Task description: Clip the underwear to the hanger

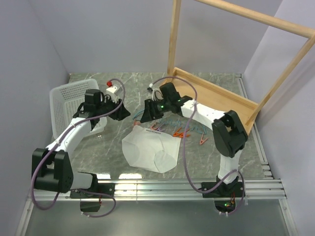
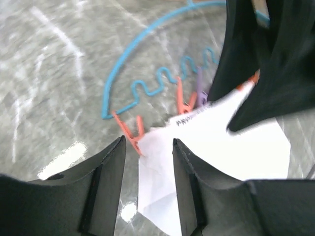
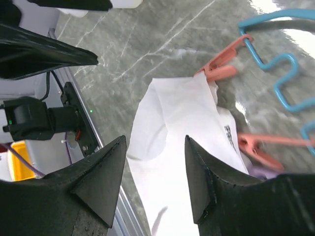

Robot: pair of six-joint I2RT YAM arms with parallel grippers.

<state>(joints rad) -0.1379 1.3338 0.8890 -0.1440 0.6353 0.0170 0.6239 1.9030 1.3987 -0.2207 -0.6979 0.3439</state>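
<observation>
The left fingers (image 2: pixel 106 182) and right fingers (image 3: pixel 98 184) stand apart, empty. The underwear (image 1: pixel 150 147) lies on the desk (image 1: pixel 106 152) at the hanger (image 3: pixel 283 14) (one clip (image 3: pixel 221 66) seems to bite it); a shallow bite may slip.

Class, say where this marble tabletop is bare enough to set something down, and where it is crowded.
Bare: near-left marble between the left arm and white cloth underwear; the back strip between white perforated basket and wooden frame. Crowded: centre, around the teal arched hanger.
</observation>
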